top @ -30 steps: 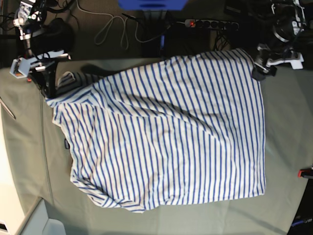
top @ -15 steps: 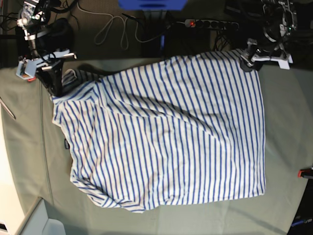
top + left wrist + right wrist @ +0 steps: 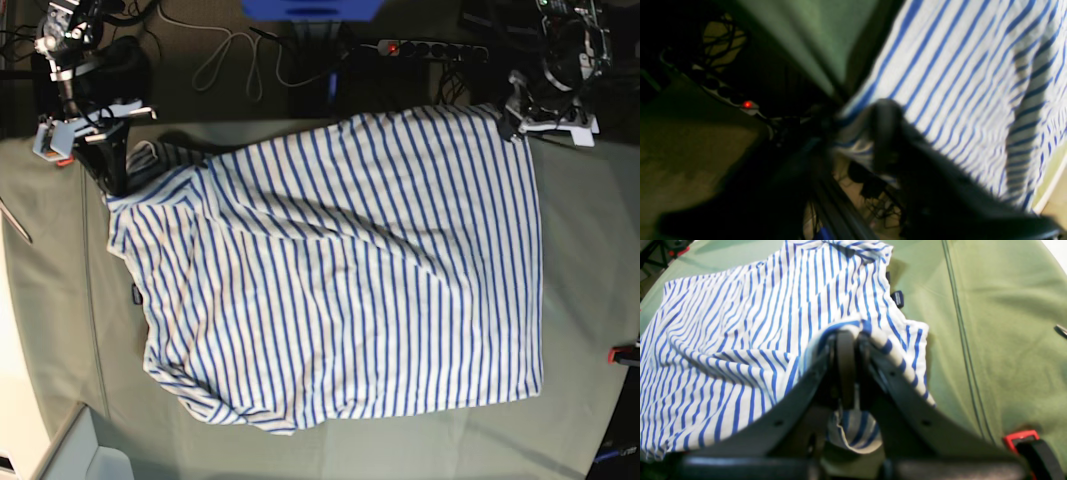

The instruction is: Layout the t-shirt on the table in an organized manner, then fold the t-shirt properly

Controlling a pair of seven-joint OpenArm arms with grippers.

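The t-shirt (image 3: 340,270) lay spread across the middle of the counter (image 3: 590,250), soft white knit with thin blue stripes, rumpled toward 9 o'clock and flatter at 3. The right tool (image 3: 853,340) was pressed together, pinching a bunched edge at the shirt's 10 o'clock corner; a small dark tag (image 3: 897,298) showed just beyond. The left tool (image 3: 515,115) sat at the 1 o'clock corner over the counter's far edge; the left wrist view was blurred, so whether it was pinching the cloth could not be told. Risk: a thin pinch could slip off the limp hem, and uneven pulling would skew the stripes or drag fabric off the far edge. The counter cover was pale green cloth, faintly creased.
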